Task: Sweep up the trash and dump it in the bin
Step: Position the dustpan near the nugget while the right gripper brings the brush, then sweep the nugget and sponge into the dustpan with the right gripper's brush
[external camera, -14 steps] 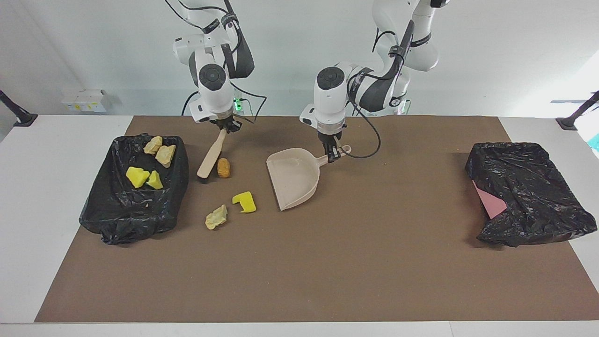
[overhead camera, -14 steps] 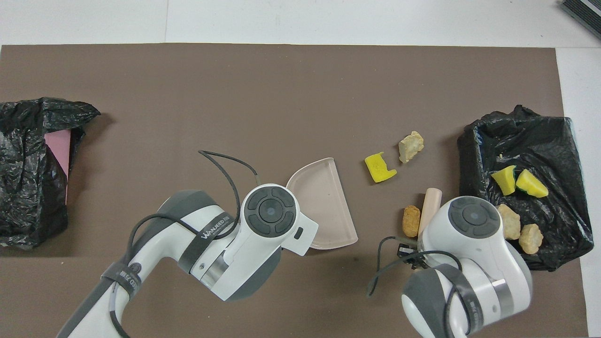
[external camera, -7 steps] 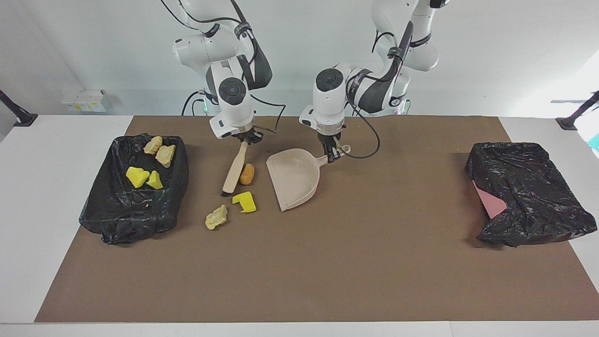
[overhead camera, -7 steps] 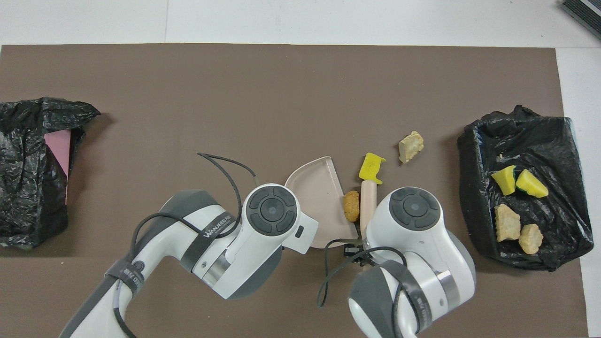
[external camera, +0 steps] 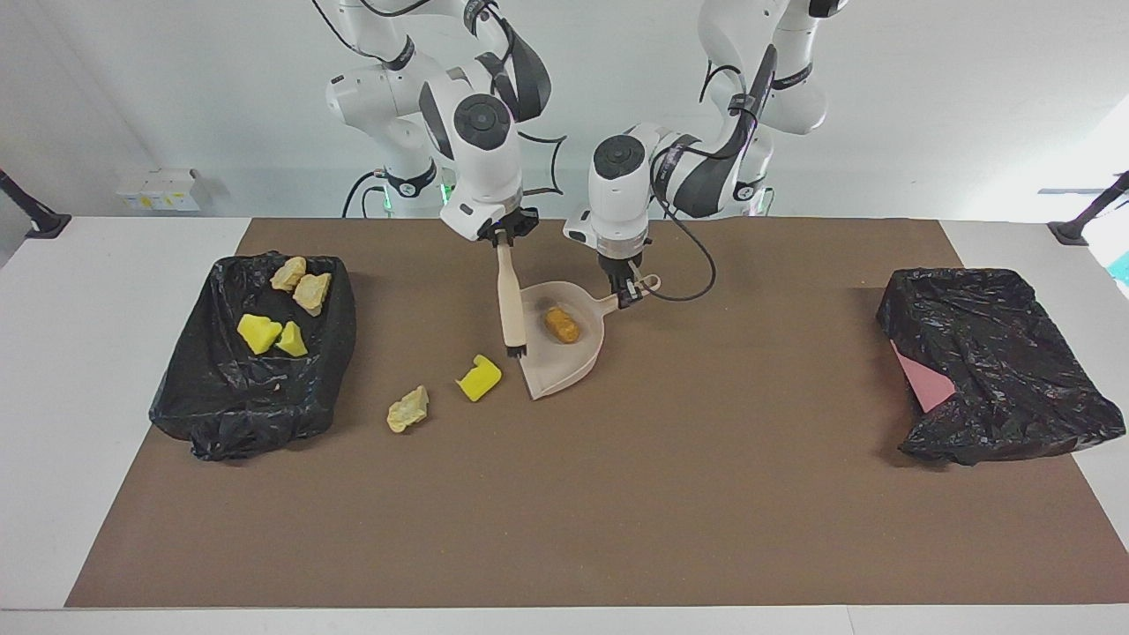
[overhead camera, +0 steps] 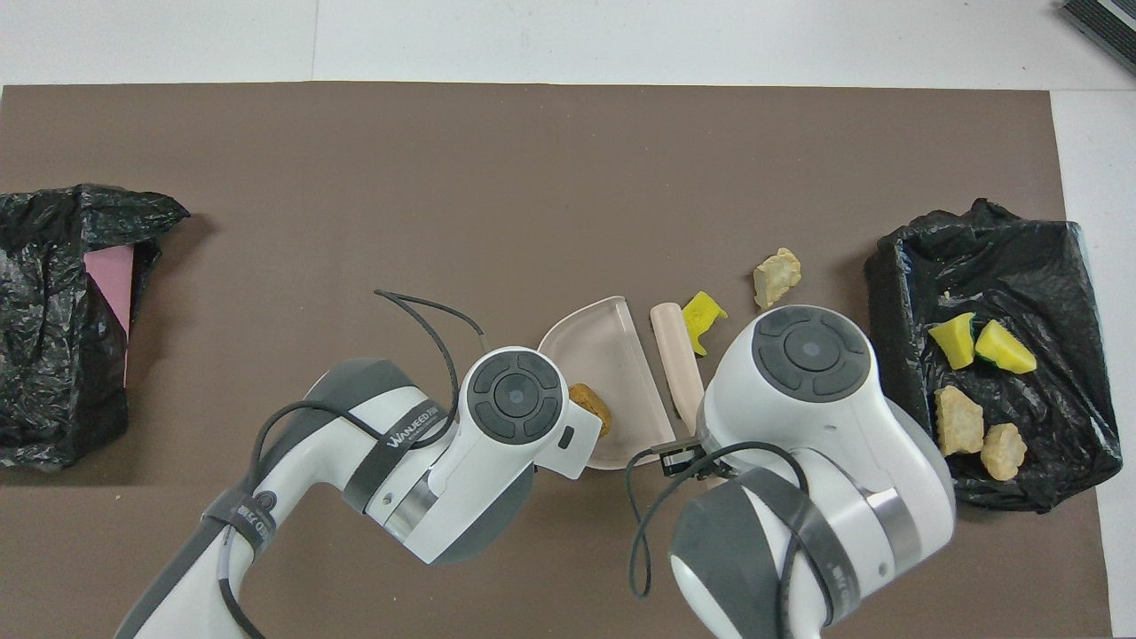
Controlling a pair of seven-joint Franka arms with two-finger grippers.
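The golden-brown lump [external camera: 561,324] is lying inside the dustpan [external camera: 578,357], long axis running roughly 10-to-4 o'clock. The right gripper [external camera: 502,235] is clamping the brush [external camera: 509,304] handle, bristles raised above the pan's mouth. The left gripper [external camera: 627,295] is pinching the pan's handle.

A robotics lab set up as a test cell, not a lived-in room.

Two white robot arms [external camera: 481,132] with loose black cabling stand at one edge of a broad white bench [external camera: 79,370], against a bare, pale wall [external camera: 926,106]. A plain brown mat [external camera: 617,494] covers most of the bench as a work surface. Black camera or lamp stands [external camera: 1089,212] are fixed at the bench corners, and a small white box with yellow labels [external camera: 159,188] sits by the wall. The props look staged: foam and bread-like scraps [external camera: 407,409], a dustpan [external camera: 564,366], and two bins lined with black bags [external camera: 997,362] at either end.
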